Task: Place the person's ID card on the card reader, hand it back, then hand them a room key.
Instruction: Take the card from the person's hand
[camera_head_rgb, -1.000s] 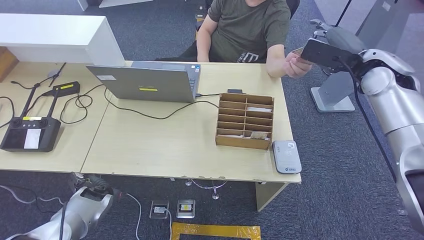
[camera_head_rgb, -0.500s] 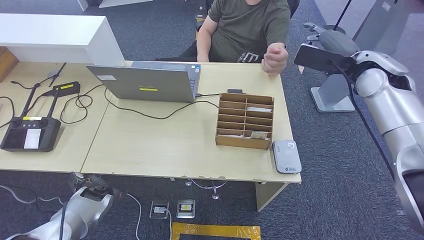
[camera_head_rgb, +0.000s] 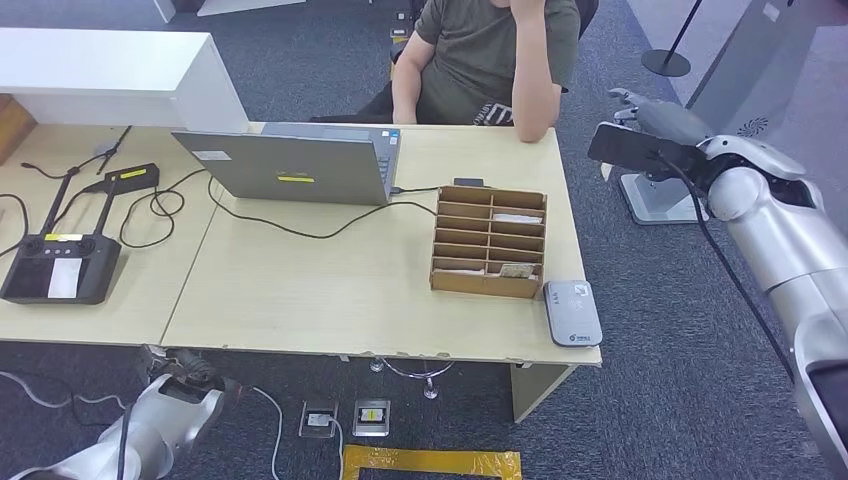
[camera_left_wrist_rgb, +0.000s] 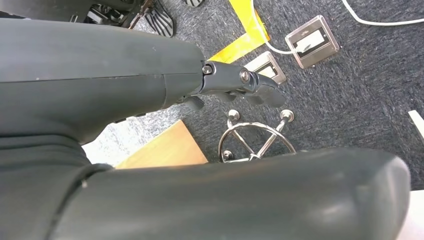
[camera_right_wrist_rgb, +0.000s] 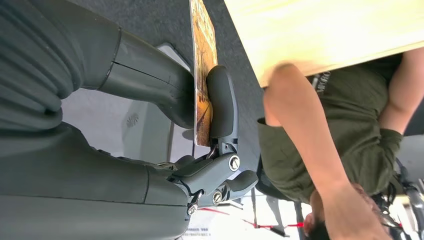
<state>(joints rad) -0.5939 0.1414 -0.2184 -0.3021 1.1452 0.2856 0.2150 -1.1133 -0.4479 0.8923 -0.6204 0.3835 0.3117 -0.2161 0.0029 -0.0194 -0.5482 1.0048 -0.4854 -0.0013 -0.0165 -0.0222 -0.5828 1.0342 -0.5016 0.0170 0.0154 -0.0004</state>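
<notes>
Beside a pale wooden desk (camera_head_rgb: 300, 290): right hand (camera_head_rgb: 650, 120) pinching ID card (camera_right_wrist_rgb: 202, 70) edge-on, long axis running out past the fingertips. Left hand (camera_left_wrist_rgb: 235, 85) curled, holding nothing.

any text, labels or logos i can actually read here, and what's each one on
No text reads clearly.
Shirt print: pale lettering, partly cut off, unreadable.
Laptop: yellow sticker and white label, too small.
Card reader: symbol and small mark, too blurred.
Controller: yellow strip and white label, illegible.
Card pinched by the right hand: orange pattern, seen edge-on, no words legible.
</notes>
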